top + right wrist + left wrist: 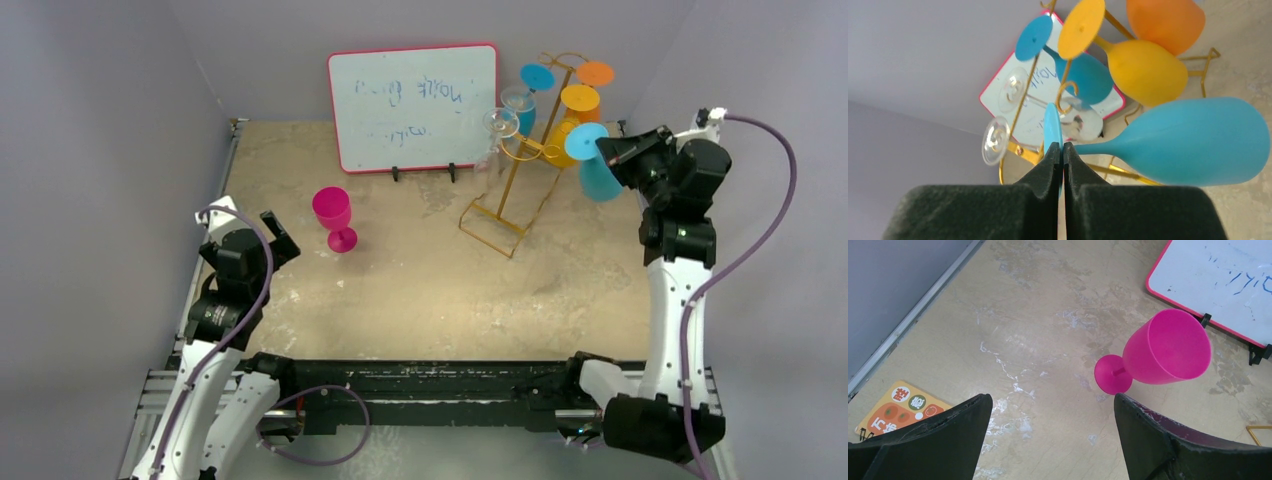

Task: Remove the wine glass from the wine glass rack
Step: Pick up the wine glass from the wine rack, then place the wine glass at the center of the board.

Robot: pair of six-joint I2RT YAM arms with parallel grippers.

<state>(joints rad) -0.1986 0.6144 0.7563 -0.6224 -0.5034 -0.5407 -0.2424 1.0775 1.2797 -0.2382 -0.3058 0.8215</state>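
Right claw: pressed shut on the thin foot of the light blue wine glass. In the wrist view the fingertips meet with the foot's edge between them.
Light blue wine glass: is upside down in the air over the bench's far right corner, just right of the wine glass rack, with the bowl pointing down.
On or off the hook: cannot tell. The foot's edge lines up with a gold curl in the wrist view, and the contact point is hidden.
Wine glass rack: stands on the bench near the far right corner. Its wire base is partly cut off behind the glasses in the wrist view.
Other hanging glasses: a yellow glass, an orange glass, a darker blue glass and two clear glasses that are hard to make out against the whiteboard.
Whiteboard: propped at the far edge, its writing smeared and unreadable.
Left claw: spread wide, gripping nothing, above the bench's left side.
Pink glass: upright on the bench, left of the middle, apart from the left claw.
Orange sticker: at the left edge, partly covered by a finger in the left wrist view.
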